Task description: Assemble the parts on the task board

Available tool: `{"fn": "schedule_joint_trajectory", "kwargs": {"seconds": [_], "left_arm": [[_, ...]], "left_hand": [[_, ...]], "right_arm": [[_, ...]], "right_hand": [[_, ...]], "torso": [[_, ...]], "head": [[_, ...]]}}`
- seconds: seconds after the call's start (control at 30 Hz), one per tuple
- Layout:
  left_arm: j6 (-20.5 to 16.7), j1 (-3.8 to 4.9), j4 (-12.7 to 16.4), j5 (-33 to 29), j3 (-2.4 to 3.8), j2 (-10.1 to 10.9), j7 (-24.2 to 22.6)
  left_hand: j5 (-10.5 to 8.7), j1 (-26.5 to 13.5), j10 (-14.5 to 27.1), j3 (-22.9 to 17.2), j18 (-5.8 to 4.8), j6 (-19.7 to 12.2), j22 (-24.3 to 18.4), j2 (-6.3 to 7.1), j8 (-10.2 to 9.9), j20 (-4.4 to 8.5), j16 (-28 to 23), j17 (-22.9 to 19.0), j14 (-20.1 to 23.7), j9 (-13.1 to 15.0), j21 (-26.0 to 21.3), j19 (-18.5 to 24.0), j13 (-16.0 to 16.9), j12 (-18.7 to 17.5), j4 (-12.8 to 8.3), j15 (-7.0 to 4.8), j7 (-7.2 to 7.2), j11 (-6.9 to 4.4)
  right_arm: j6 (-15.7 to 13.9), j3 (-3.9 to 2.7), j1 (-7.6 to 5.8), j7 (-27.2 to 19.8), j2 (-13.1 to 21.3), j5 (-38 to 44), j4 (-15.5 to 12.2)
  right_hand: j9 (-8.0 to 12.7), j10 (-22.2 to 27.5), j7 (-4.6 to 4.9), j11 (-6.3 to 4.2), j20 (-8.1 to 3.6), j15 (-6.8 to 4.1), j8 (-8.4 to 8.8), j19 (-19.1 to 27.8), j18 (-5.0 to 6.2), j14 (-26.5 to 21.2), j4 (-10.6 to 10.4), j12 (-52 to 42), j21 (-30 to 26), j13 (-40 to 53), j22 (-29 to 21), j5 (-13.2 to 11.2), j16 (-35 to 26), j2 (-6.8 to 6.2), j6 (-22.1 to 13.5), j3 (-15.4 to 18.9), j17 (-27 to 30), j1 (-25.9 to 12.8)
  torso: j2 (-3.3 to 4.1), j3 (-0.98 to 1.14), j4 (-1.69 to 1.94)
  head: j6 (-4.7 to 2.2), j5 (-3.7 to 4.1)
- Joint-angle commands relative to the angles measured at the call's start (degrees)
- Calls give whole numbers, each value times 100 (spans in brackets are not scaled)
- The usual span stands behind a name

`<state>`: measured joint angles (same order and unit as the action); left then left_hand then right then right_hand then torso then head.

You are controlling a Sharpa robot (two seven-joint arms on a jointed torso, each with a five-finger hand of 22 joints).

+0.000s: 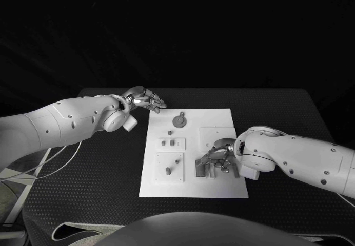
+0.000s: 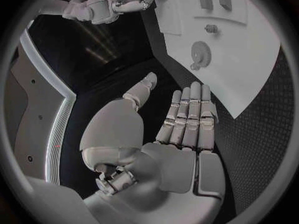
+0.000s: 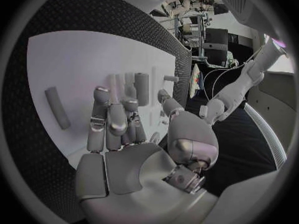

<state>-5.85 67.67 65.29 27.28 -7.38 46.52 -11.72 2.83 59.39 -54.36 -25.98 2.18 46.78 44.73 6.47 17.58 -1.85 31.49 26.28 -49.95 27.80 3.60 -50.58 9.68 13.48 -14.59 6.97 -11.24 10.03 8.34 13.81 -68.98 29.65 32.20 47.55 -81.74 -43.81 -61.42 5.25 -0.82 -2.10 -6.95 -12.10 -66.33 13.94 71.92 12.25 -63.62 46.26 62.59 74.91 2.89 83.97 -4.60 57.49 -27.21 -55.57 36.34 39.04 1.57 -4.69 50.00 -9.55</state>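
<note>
On the black desk (image 1: pixel 89 169), head view: white task board (image 1: pixel 222 187) centred, left hand (image 1: pixel 144 98) off its far left corner; right hand (image 1: pixel 218 159) over grey parts (image 1: pixel 201 168). Left wrist view: fingers (image 2: pixel 190 117) straight, empty, near gear (image 2: pixel 201 54). Right wrist view: fingers (image 3: pixel 112 119) curled above board, holding nothing.

My white task board (image 1: pixel 222 189) lies flat on the desk. A round grey gear (image 1: pixel 179 121) sits near its far edge. Small grey blocks (image 1: pixel 171 143) sit lower. Grey bars (image 1: pixel 201 168) lie under my right hand (image 1: pixel 219 158).

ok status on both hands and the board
Left hand open, off the task board. Right hand partly open over grey parts. Gear untouched. Nothing blocking.
</note>
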Motion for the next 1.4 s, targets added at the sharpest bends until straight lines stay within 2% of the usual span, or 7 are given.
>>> {"fn": "schedule_joint_trajectory", "kwargs": {"seconds": [0.03,0.43,0.63,1.07,1.17,1.33,1.4], "left_arm": [[81,4,20,-32,4,-1,-50],[77,4,18,-30,3,0,-55],[68,4,17,-30,3,1,-71],[35,4,62,-58,3,48,-95],[34,4,93,-101,3,66,-105],[48,4,86,-110,3,69,-118],[52,4,86,-111,3,67,-121]], "left_hand": [[1,-54,47,27,-93,-6,-9,-9,21,17,-34,9,18,-7,38,39,-9,21,-12,39,21,9],[0,-53,48,27,-93,-6,-10,-9,21,17,-37,16,17,-8,39,39,-11,23,-15,39,21,9],[1,-51,49,26,-93,-6,-10,-12,22,17,-39,19,17,-8,40,38,-12,25,-16,39,21,9],[0,-54,44,27,-92,-1,-11,-18,25,16,-42,28,12,-8,42,35,-12,31,-16,39,22,8],[0,-58,42,28,-92,0,-11,-20,26,16,-43,32,11,-8,43,34,-12,35,-13,39,22,7],[0,-62,39,29,-92,0,-12,-25,26,16,-45,36,9,-9,44,33,-12,38,-12,38,23,6],[0,-63,38,30,-92,0,-12,-25,26,16,-46,37,9,-9,44,33,-12,39,-12,38,22,6]], "right_arm": [[31,10,13,2,2,91,10],[-97,9,13,-34,67,252,-36],[-216,3,6,-99,304,435,-277],[-361,-56,-344,-149,1015,583,-518],[-317,-54,-343,-146,1150,605,-514],[-222,-49,-342,-83,1337,1205,-576],[47,-47,-339,10,1414,1477,-602]], "right_hand": [[-12,36,19,-11,-10,-7,21,-20,106,-37,-46,11,-37,-11,100,-6,-7,-72,-11,-21,11,-9],[-24,38,17,-12,-17,-8,23,-25,106,-33,-72,3,-33,-14,105,-6,-1,-62,-6,-88,7,0],[-36,30,15,-15,-21,-10,19,-34,106,-19,-34,-9,-24,-15,110,-6,8,-32,6,-117,-6,45],[-79,-25,-5,-33,-26,-26,-6,-63,106,38,214,-43,8,-30,116,-6,23,163,71,-138,-20,212],[-91,-34,-8,-37,-28,-29,-5,-63,106,40,426,-46,18,-39,118,-5,18,250,77,-146,1,379],[-109,-45,-11,-38,-16,-28,-11,-51,106,43,449,-49,26,-52,117,-7,12,257,102,-97,20,569],[-117,-52,-16,-41,-12,-30,-20,-49,106,45,449,-51,28,-57,117,-7,12,250,123,-71,22,602]], "torso": [[-2,-2,-1],[-6,-2,-1],[-6,-2,0],[-7,-7,-12],[0,-1,-4],[3,12,-18],[1,13,-11]], "head": [[0,-1],[0,7],[0,10],[-47,99],[-51,160],[-49,181],[-48,193]]}}
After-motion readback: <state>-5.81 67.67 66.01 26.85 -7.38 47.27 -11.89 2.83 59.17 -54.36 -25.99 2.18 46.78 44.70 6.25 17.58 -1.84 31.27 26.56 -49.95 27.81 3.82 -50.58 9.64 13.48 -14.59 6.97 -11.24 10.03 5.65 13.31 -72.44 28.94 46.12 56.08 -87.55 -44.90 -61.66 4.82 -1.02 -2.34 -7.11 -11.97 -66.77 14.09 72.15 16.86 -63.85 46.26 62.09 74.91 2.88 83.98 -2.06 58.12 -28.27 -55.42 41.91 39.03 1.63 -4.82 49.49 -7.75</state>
